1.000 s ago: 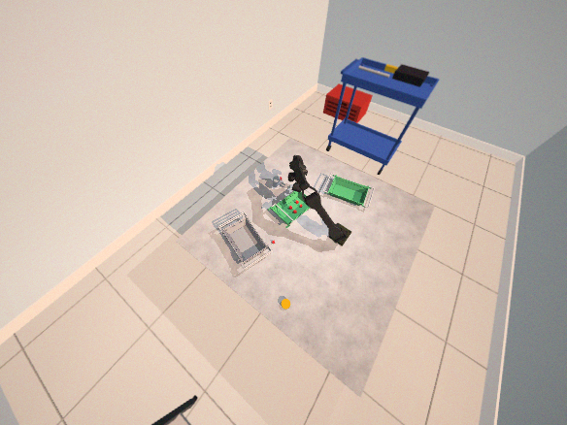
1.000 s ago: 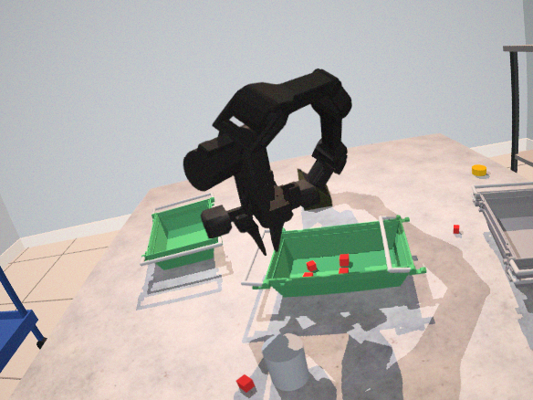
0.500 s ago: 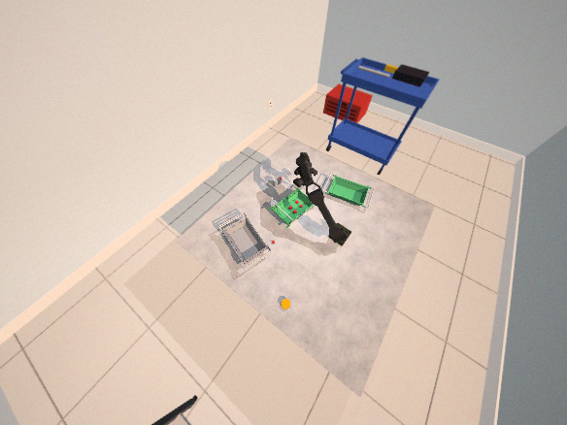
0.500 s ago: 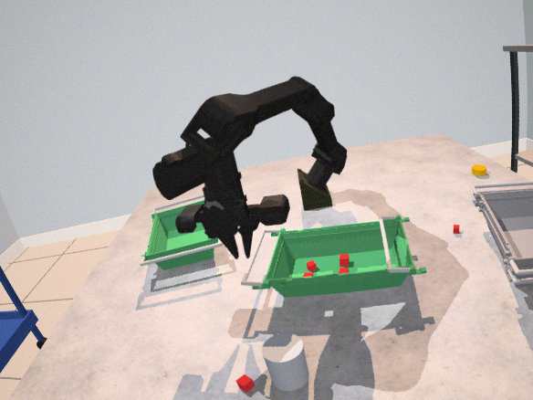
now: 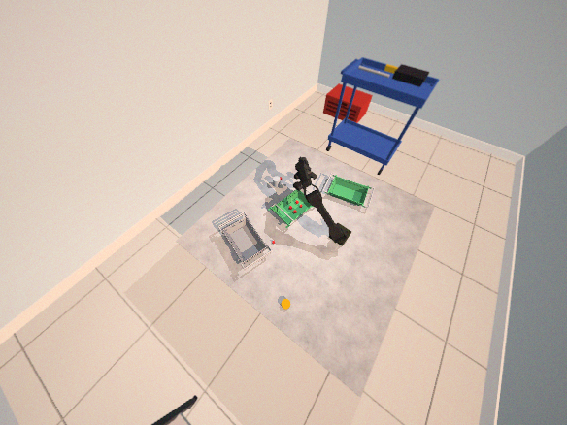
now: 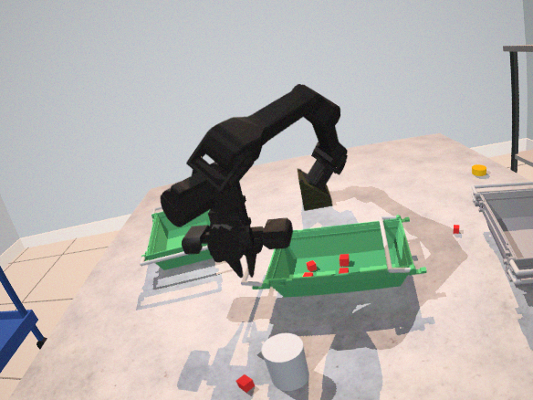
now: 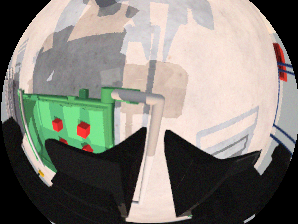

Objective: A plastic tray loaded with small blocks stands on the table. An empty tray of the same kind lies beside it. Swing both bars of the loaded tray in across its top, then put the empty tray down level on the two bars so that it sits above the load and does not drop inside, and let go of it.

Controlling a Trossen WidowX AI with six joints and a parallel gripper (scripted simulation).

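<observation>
Tabletop (image 5: 364,281) (image 6: 105,333) (image 7: 230,75) under a loaded tray (image 5: 282,212) (image 6: 342,285) (image 7: 102,112) of red blocks (image 5: 297,202) (image 6: 344,260) (image 7: 83,130) and an empty green tray (image 5: 348,189) (image 6: 171,261), gripper (image 5: 303,186) (image 6: 246,276) (image 7: 154,132) fingers slightly apart

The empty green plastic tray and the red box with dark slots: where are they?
Empty green plastic tray (image 5: 346,193) (image 6: 184,261): top view, inner floor; exterior view, outer side wall.
Red box with dark slots (image 5: 350,95) (image 7: 279,60): top view, upper face; wrist view, visible sliver, right edge.

We looked down from high above the pincer (image 5: 302,161) (image 6: 246,273) (image 7: 156,134), from near its front and slightly above, and close behind its fingertips toward the table, all three views sharing the loaded tray (image 5: 286,212) (image 6: 342,284) (image 7: 75,107) beside it.
</observation>
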